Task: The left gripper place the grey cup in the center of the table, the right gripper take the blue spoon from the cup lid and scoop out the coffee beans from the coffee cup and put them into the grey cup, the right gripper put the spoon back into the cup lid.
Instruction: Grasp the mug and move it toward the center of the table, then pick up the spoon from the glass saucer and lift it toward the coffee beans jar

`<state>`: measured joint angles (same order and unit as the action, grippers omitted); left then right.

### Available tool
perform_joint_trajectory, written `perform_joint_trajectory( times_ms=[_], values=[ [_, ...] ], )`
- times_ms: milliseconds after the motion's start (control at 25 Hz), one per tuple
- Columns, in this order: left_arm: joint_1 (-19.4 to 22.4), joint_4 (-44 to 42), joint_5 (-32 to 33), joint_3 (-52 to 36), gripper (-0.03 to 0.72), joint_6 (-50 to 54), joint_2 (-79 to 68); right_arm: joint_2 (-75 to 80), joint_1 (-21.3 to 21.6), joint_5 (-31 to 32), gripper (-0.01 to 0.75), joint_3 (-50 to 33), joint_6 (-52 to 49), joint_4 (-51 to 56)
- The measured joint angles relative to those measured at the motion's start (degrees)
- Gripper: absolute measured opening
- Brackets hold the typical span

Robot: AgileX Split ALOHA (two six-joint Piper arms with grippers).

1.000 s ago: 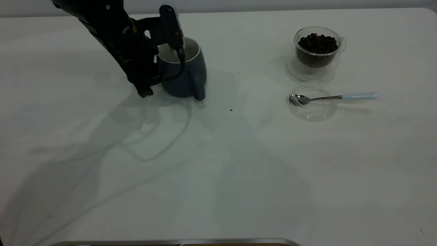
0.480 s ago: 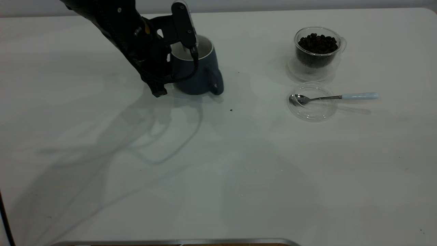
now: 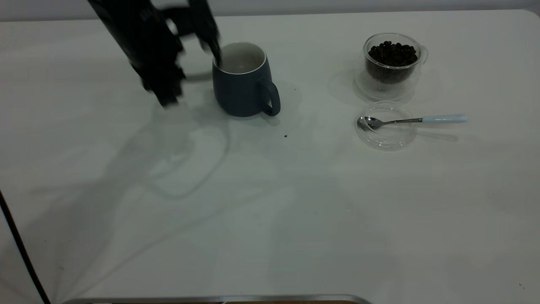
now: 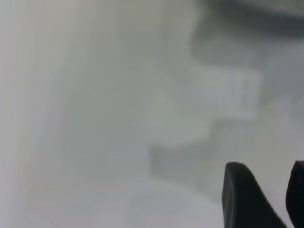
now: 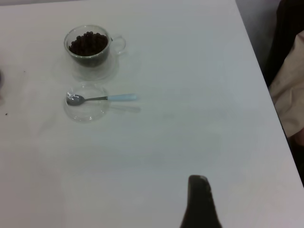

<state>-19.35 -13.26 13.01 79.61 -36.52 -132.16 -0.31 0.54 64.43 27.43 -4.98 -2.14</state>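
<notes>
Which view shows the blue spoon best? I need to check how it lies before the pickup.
The exterior view: the blue spoon is closest there, bowl in the cup lid, handle overhanging the rim. The right wrist view shows it smaller and farther off; the left wrist view misses it.

Exterior camera: high, steep downward look across whole surface [image 3: 270, 219]. Left wrist camera: very near surface, blurred, shows little. Right wrist camera: farther back, angled down. It shares glass cup [image 5: 90, 47], spoon [image 5: 102, 98] with exterior view.
</notes>
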Motion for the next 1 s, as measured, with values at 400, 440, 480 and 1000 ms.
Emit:
perform_joint_trajectory(
  times_ms=[400,440,480,1000],
  values=[
    [2.3,0.36,17.08,-0.06,0.292,13.42,24.86,0.0,0.0,0.0,0.591,0.0,0.0,0.0],
    [2.3,0.36,20.07,-0.06,0.292,15.92,28.02,0.0,0.0,0.0,0.591,0.0,0.0,0.0],
    [2.3,0.36,23.35,-0.09,0.292,18.48,31.17,0.0,0.0,0.0,0.591,0.0,0.0,0.0],
    [2.3,-1.53,53.74,-4.73,0.292,33.75,62.93,0.0,0.0,0.0,0.591,0.0,0.0,0.0]
  ],
)
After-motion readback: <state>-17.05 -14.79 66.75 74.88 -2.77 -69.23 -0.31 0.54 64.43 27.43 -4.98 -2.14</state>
